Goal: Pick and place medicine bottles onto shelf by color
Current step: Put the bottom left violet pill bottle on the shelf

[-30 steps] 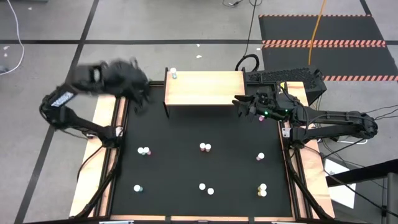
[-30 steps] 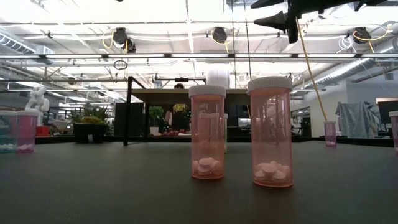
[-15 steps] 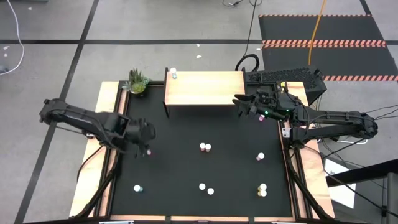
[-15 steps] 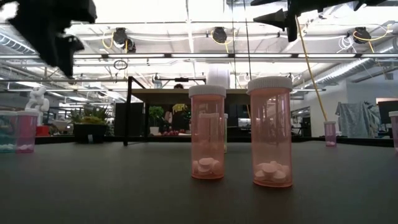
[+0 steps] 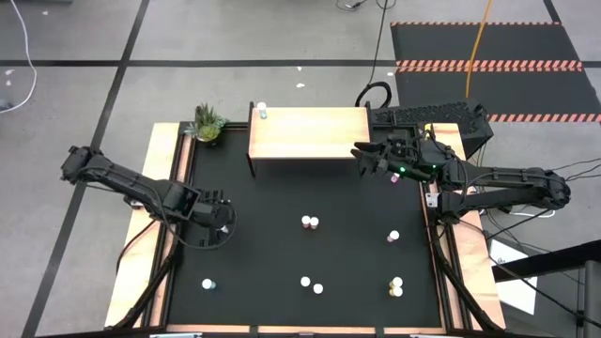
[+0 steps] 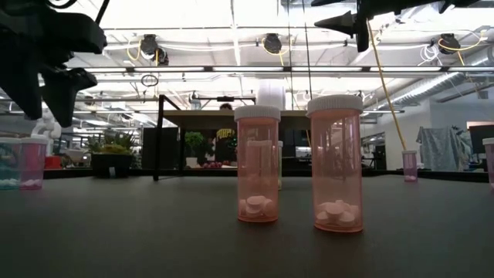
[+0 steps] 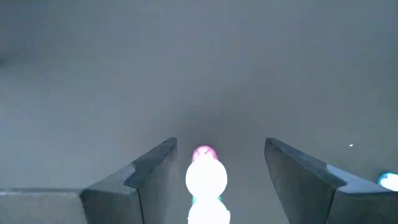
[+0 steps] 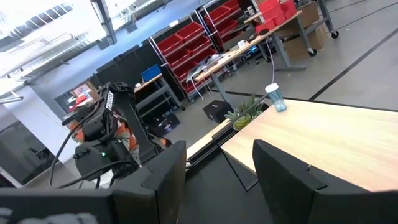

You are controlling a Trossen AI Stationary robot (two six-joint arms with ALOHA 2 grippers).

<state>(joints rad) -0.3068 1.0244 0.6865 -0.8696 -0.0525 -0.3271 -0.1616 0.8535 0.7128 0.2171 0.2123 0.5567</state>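
My left gripper [image 5: 218, 228] hangs released, fingers spread, straight above the pair of tiny white-capped medicine bottles [image 7: 206, 179] near the black desk's [image 5: 282, 188] left edge — upright, directly below — while my right gripper [image 5: 362, 161], empty, waits beside the light wooden shelf [image 5: 308, 132].

My arms [image 5: 122, 178] dark, mat [image 5: 347, 263] black w/ pale wood edge, shelf [image 5: 310, 132] light wood on dark legs, bottles [image 6: 336, 162] pink-tinted w/ white caps, some blue-tinted [image 8: 275, 98], plant [image 5: 208, 122] green, bins [image 8: 186, 40] red, floor strip [image 5: 488, 66] red-white striped, cable [image 5: 479, 42] orange.
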